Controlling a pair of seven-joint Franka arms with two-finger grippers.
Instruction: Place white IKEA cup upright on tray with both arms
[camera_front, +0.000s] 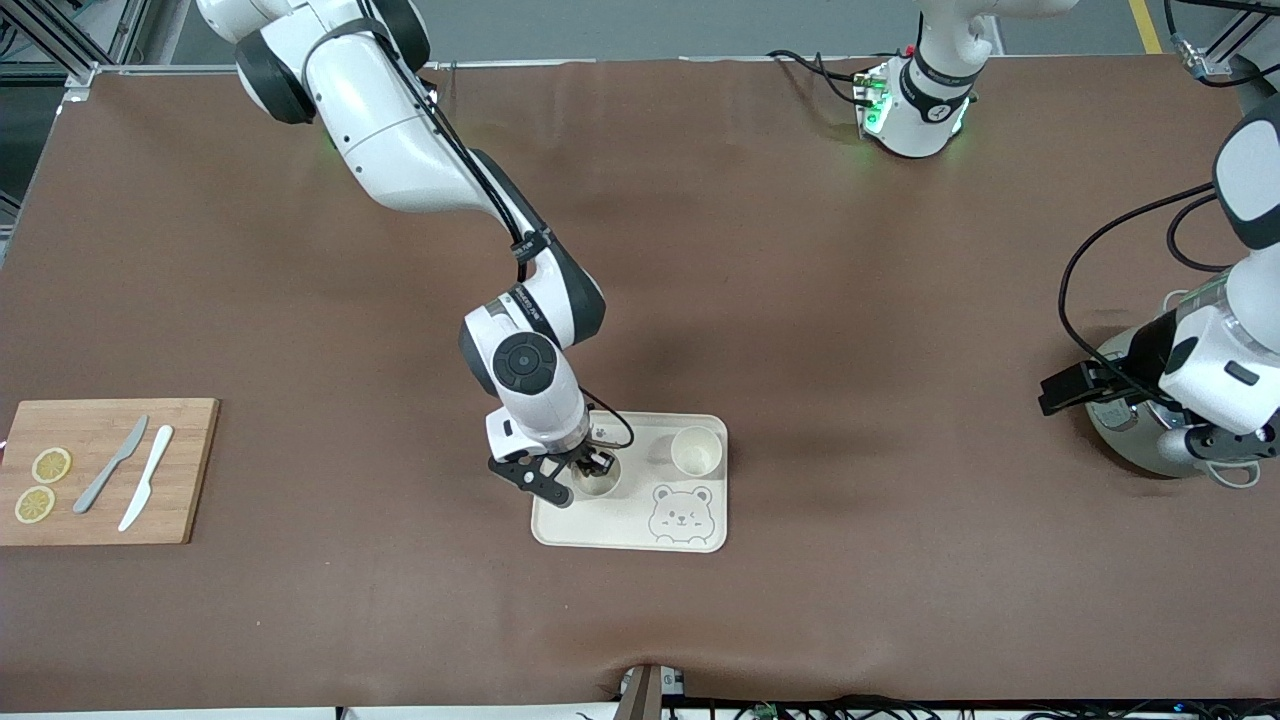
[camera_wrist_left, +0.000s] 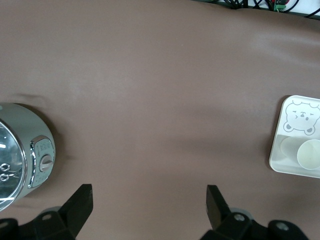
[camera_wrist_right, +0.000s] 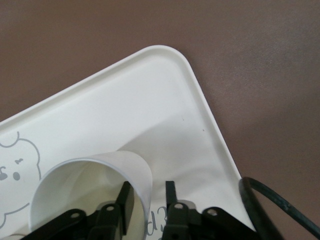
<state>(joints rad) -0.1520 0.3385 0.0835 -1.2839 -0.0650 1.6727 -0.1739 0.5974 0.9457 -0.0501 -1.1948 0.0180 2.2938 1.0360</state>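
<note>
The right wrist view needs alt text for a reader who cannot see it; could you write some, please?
The right gripper is letting go of the rim of a white cup standing upright on the cream tray, one finger inside the cup, one outside. Brown table surrounds the tray's rounded corner.

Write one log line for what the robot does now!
right gripper: letting go of cup rim on tray | left gripper: open, waiting

With twelve o'clock toward the robots' bases, the tray (camera_front: 630, 528) carries one cup (camera_front: 696, 452) at its two o'clock and another cup (camera_front: 598, 482) at nine, under the right gripper (camera_wrist_right: 147, 197). A cutting board (camera_front: 185, 470) lies well off at nine. At three, the left gripper (camera_wrist_left: 150, 200) hangs over a cooker (camera_front: 1125, 425).
</note>
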